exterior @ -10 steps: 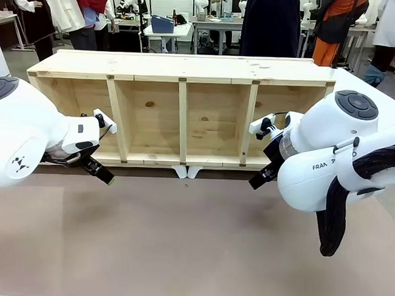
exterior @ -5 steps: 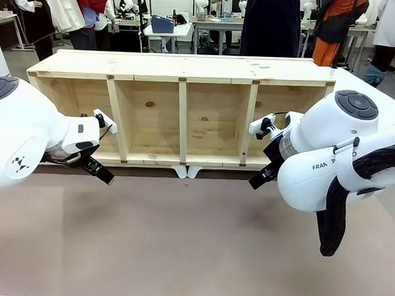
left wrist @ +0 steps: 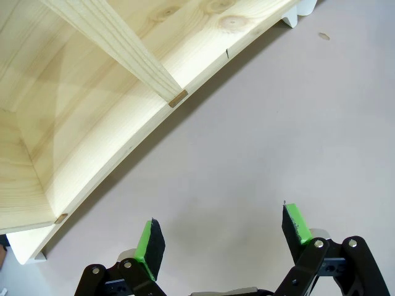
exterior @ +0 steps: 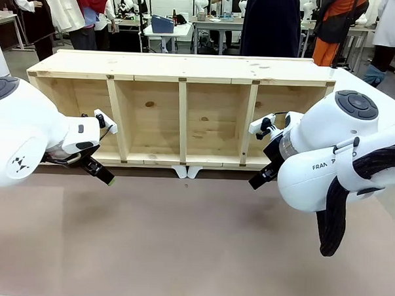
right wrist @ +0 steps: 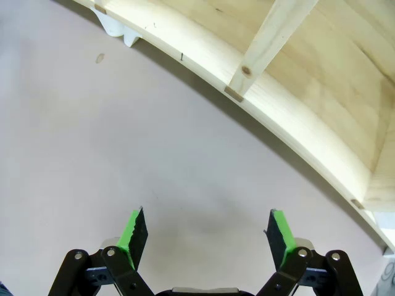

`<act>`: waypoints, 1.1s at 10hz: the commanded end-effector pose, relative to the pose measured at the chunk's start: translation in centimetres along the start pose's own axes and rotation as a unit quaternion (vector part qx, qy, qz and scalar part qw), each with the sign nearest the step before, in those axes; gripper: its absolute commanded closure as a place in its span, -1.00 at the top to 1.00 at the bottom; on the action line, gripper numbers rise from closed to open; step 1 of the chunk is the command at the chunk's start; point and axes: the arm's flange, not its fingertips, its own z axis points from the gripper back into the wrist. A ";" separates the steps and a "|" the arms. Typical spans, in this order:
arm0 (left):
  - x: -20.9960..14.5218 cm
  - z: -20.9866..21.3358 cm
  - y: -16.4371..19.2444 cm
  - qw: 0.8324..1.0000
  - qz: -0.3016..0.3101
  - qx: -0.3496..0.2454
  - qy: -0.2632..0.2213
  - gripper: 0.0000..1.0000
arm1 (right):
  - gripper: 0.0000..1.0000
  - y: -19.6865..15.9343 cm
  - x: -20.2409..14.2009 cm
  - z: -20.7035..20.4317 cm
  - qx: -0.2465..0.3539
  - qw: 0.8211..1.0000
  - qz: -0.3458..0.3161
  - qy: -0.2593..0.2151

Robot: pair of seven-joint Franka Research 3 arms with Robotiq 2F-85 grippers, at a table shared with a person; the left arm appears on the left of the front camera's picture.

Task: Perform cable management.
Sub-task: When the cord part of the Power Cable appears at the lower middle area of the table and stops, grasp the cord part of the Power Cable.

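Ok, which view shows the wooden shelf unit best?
The front view: most of the wooden shelf unit shows, with all four open compartments. The left wrist view catches a short stretch of its front rail and one divider; the right wrist view gives a like stretch from the other end.

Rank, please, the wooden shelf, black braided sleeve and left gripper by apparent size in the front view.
Largest first: wooden shelf, black braided sleeve, left gripper. The sleeve is nearer, but the order is clear.

One left claw (exterior: 106, 177), one right claw (exterior: 254, 183), two green pads (left wrist: 147, 242) each, one wooden shelf (exterior: 181, 68) beyond them, four compartments (exterior: 215, 122), three dividers (exterior: 183, 121), two white feet (exterior: 181, 171), one table (exterior: 180, 239) beneath.
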 end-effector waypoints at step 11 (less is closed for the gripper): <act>-11.1 20.5 -0.2 0.996 -0.035 0.026 -0.073 1.00 | 1.00 -6.4 -10.2 19.2 -0.022 0.996 -0.070 -0.045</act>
